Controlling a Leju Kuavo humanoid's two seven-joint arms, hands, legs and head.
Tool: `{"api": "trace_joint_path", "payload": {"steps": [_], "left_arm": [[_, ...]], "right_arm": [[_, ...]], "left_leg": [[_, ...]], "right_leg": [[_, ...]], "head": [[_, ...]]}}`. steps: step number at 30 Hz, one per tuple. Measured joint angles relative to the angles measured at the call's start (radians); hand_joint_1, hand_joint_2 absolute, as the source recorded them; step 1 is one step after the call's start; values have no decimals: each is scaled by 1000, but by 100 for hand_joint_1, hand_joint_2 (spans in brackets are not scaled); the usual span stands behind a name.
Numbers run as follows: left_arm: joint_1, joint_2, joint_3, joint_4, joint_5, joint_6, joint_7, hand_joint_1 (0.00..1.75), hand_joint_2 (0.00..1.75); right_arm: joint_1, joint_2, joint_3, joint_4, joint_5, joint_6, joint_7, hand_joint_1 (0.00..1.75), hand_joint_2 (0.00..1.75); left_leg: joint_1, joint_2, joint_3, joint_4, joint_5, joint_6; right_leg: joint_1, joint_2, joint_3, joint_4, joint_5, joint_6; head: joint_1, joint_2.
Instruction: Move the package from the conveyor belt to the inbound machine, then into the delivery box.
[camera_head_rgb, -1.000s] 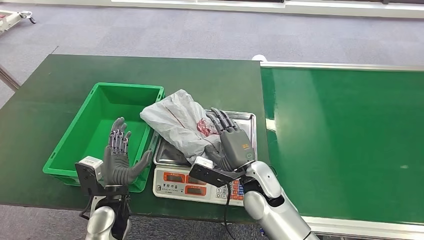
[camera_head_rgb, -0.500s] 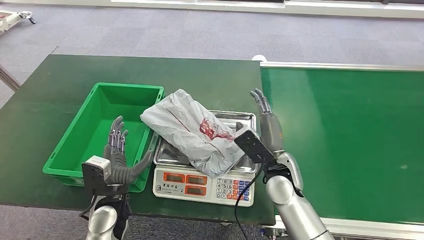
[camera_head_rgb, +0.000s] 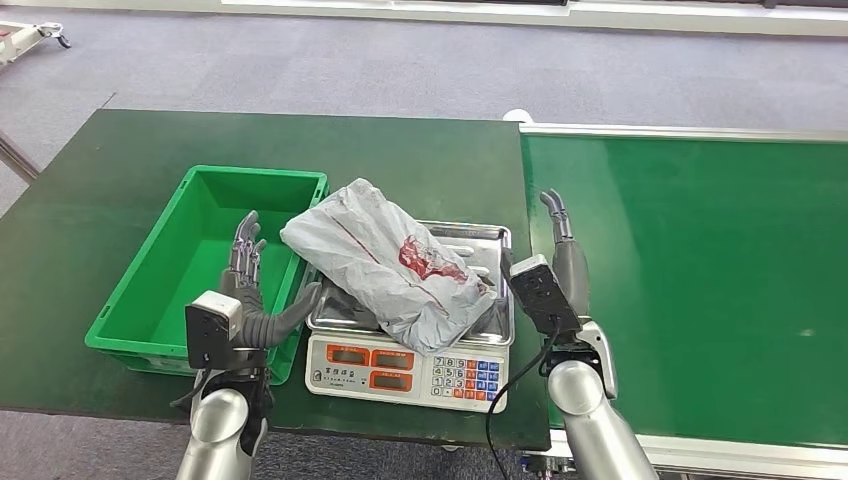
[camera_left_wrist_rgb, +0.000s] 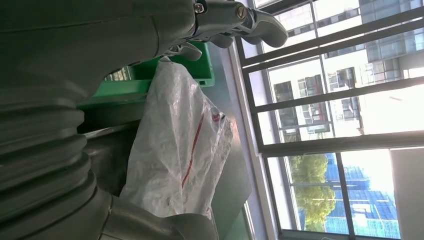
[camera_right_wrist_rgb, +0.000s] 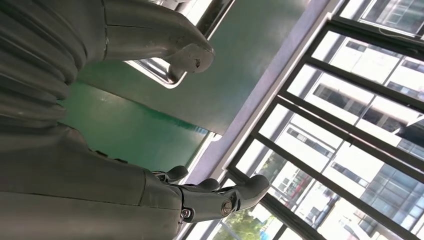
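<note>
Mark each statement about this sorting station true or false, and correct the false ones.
1. The package lies on the scale. True.
2. The right hand holds the package. False: it is open, beside the scale, over the conveyor belt's edge.
3. The green box already holds the package. False: the package is not in it.
4. The left hand is open, between box and scale. True.

Grey crumpled package (camera_head_rgb: 392, 262), red-marked, lying askew on my scale (camera_head_rgb: 410, 365), one end overhanging the green box (camera_head_rgb: 140, 300); belt (camera_head_rgb: 700, 280) alongside.
</note>
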Motion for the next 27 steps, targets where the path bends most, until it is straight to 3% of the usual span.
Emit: {"api": "trace_joint_path", "payload": {"steps": [9,13,17,23,27], "left_arm": [[-10,0,-8,22,-13,4,-13,0,175],[-74,0,-41,79,-142,52,-43,0,175],[-200,9,-113,214,-364,94,-46,0,175],[-497,35,-266,556,-645,9,-46,0,175],[-649,37,-349,753,-726,-1,-41,0,175]], "right_arm": [[6,3,-13,0,-3,0,-1,0,175],[17,4,-25,2,-13,11,-8,0,175],[13,9,-31,9,-29,42,-37,0,175],[-5,29,-34,11,-31,78,-41,0,175],[3,34,-47,-7,-27,86,-38,0,175]], "left_leg": [[0,0,0,0,0,0],[0,-1,0,0,0,0],[0,-1,0,0,1,0],[0,-1,-1,1,5,0],[0,1,-1,1,5,0]], "right_leg": [[0,0,0,0,0,0],[0,-1,0,0,0,0],[0,-1,0,0,2,0],[0,-1,-1,0,5,0],[0,2,-1,0,6,0]], "head": [[0,0],[0,0],[0,0],[0,0],[0,0]]}}
